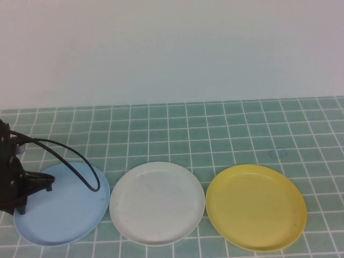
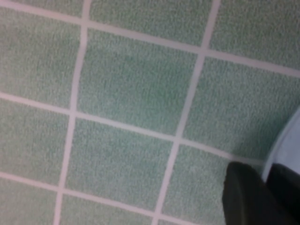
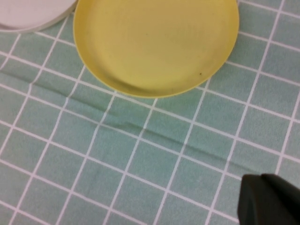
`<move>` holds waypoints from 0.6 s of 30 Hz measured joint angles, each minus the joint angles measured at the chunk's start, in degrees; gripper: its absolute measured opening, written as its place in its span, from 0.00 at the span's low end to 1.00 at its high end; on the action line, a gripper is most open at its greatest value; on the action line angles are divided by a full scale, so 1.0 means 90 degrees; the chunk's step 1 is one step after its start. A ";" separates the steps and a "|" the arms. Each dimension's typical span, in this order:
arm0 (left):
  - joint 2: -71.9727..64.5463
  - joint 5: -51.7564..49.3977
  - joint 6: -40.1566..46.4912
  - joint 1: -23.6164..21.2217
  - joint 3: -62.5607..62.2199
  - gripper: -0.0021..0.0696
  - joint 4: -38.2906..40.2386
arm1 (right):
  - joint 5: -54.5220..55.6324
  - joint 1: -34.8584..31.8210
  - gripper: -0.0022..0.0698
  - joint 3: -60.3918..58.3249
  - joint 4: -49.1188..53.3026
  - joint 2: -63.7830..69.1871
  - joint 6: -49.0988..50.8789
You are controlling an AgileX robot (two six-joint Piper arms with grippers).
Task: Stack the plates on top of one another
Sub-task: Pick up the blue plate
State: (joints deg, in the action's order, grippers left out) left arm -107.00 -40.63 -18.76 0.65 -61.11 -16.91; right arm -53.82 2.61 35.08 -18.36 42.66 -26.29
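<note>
Pincer work first: my left pincer [image 1: 21, 196] sits at the lower left of the high view, down over the left edge of the light blue plate [image 1: 64, 215], with a black cable [image 1: 70, 156] looping from it across the plate's upper part. In my left wrist view a dark fingertip [image 2: 248, 197] shows at the lower right corner, with a pale blue sliver of that plate's rim [image 2: 286, 145] just beside it. This pincer is nearly shut.

My right pincer [image 3: 269, 199] does not appear in the high view. In my right wrist view only a dark piece of it shows at the lower right corner, over bare green squares and well apart from the yellow plate [image 3: 157, 42] at the top of that frame; it is fully shut, with nothing in it.

Outward from there, the three plates lie flat in a row along the bottom of the high view on the green checked surface [image 1: 226, 129]: light blue at lower left, the white plate [image 1: 157, 203] at lower centre just beside it, yellow at lower right. None rests on another.
</note>
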 joint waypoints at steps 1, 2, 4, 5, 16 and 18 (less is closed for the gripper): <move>0.0000 0.0000 0.0000 0.0000 0.0000 0.13 -0.0012 | 0.0002 0.0000 0.03 0.0000 -0.0011 0.0000 0.0000; 0.0000 -0.0013 0.0000 0.0000 0.0000 0.12 -0.0010 | 0.0002 0.0000 0.03 0.0000 -0.0011 0.0000 0.0000; 0.0026 -0.0012 0.0000 0.0000 0.0000 0.11 -0.0010 | 0.0002 0.0000 0.03 0.0000 -0.0011 0.0000 0.0000; 0.0044 -0.0012 0.0000 0.0000 0.0000 0.11 -0.0010 | 0.0002 0.0000 0.03 0.0000 -0.0023 0.0000 0.0000; 0.0525 -0.0244 0.0004 0.0000 -0.0246 0.07 -0.0127 | 0.0002 0.0000 0.03 0.0000 -0.0023 0.0000 0.0000; 0.0620 -0.0324 0.0004 0.0000 -0.0337 0.06 -0.0127 | 0.0002 0.0000 0.03 0.0000 -0.0023 0.0000 0.0000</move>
State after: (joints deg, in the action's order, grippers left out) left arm -101.42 -43.55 -18.73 0.65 -64.14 -18.06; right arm -53.80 2.61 35.08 -18.57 42.66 -26.29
